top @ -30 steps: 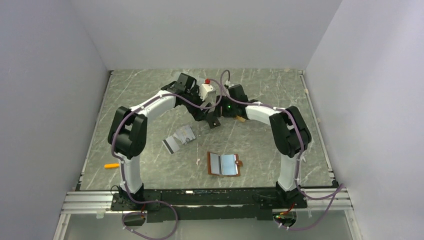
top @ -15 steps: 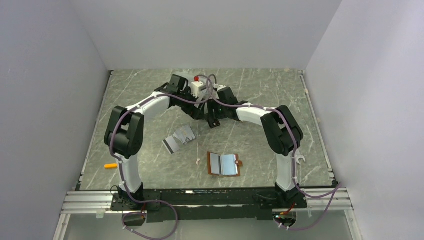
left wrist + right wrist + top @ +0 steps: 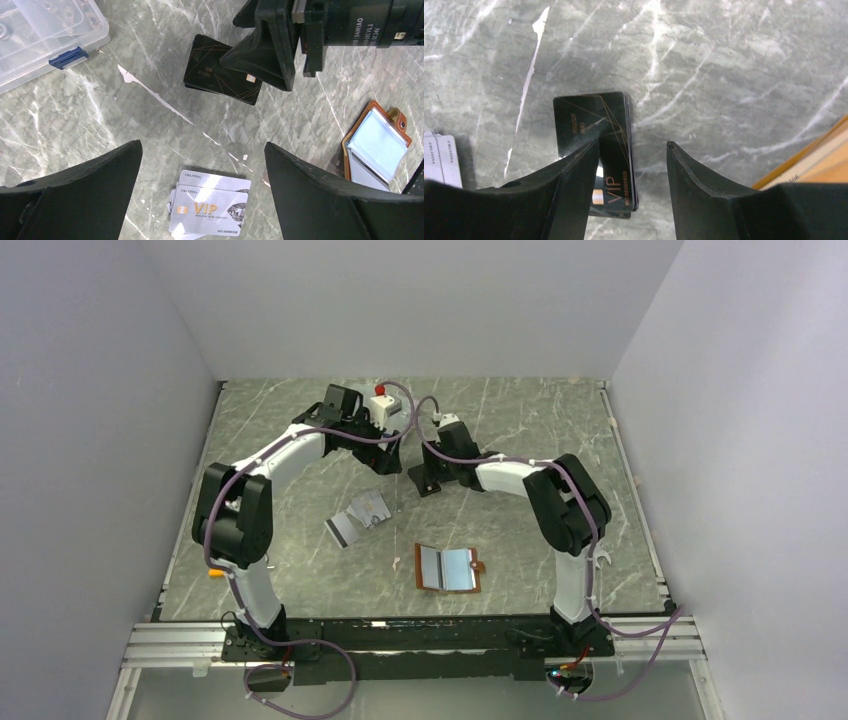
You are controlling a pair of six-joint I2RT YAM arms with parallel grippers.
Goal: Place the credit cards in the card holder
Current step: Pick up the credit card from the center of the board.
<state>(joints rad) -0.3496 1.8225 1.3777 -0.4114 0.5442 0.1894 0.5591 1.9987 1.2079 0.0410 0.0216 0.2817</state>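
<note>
From here the table looks like smooth grey-green marble-patterned stone with a faint sheen, and the box on it is clear glossy plastic. The silver cards and black cards are slick, shiny plastic. The card holder is brown leather with glossy see-through sleeves, and my left hand has matt black plastic fingers.

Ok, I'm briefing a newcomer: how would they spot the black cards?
Start at the marble table, just beyond its middle. Under the right tool lies a small stack of black cards. Unlike the silver cards nearby, these are dark with thin gold lines and gold VIP lettering.
</note>
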